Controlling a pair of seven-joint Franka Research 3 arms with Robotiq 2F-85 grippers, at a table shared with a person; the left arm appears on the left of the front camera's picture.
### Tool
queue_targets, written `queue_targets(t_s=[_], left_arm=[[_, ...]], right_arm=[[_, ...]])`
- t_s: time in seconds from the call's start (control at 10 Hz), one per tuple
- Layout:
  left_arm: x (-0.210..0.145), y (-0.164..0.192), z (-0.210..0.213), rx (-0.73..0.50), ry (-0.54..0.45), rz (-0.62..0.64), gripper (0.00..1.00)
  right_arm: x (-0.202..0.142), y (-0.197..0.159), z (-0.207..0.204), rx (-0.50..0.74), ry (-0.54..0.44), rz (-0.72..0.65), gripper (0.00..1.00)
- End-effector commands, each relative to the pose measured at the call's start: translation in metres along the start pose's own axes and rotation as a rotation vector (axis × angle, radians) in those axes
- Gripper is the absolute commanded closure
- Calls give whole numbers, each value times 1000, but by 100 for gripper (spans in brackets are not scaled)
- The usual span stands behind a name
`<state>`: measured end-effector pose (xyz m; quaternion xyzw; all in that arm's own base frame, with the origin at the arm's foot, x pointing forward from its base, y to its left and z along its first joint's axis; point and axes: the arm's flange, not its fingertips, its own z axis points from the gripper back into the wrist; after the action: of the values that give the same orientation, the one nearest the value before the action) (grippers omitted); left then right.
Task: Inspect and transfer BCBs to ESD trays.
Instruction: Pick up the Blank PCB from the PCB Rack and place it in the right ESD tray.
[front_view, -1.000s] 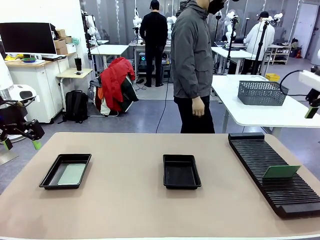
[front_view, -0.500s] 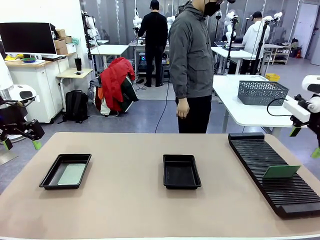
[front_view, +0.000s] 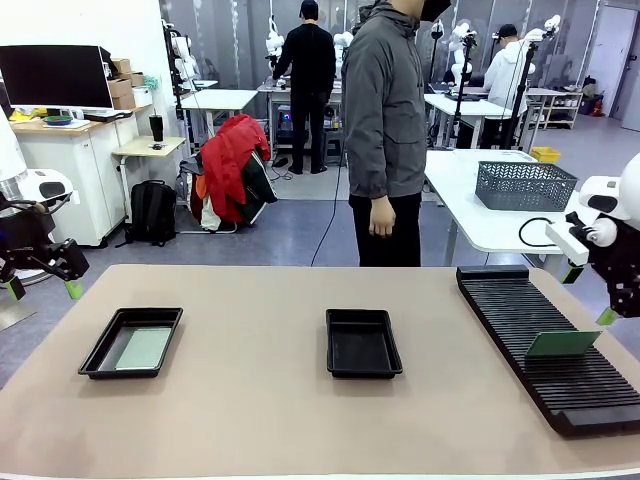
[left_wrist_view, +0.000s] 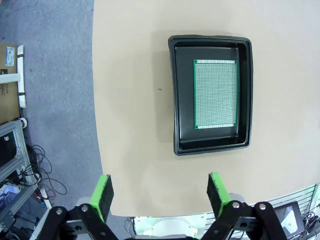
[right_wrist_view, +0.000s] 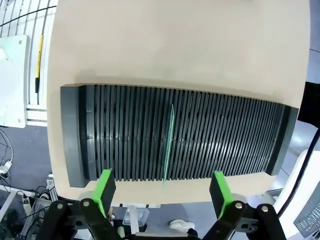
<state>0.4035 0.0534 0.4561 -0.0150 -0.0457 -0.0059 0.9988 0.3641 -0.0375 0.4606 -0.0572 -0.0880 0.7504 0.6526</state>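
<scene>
Tan tabletop carried two black ESD trays side by side about midway between its near and far edges. The left tray held a green BCB lying flat on its floor, toward the tray's right side. The middle tray showed a bare black floor. At the right, a long black slotted rack ran from near to far, and a second BCB stood on edge in a slot about halfway along.

Off the table's left edge, the left gripper hovered with its fingers spread wide, gripping nothing. The right gripper hung off the rack's right side, by the table's right edge, likewise spread and gripping nothing.

Past the far edge stood a person in a grey jacket, one hand hanging down. Farther right, a grey mesh basket sat on a white table.
</scene>
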Motion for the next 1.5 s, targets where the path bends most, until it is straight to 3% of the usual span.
queue_targets(t_s=[0.0,0.7,1.4], left_arm=[[-1,1,-1,-1,0,-7,0],[-1,1,-1,-1,0,-7,0],[-1,1,-1,-1,0,-7,0]], right_arm=[[-8,2,-24,-2,19,0,0],[-23,-6,-85,8,18,-53,0],[-30,-6,-118,20,10,-93,0]])
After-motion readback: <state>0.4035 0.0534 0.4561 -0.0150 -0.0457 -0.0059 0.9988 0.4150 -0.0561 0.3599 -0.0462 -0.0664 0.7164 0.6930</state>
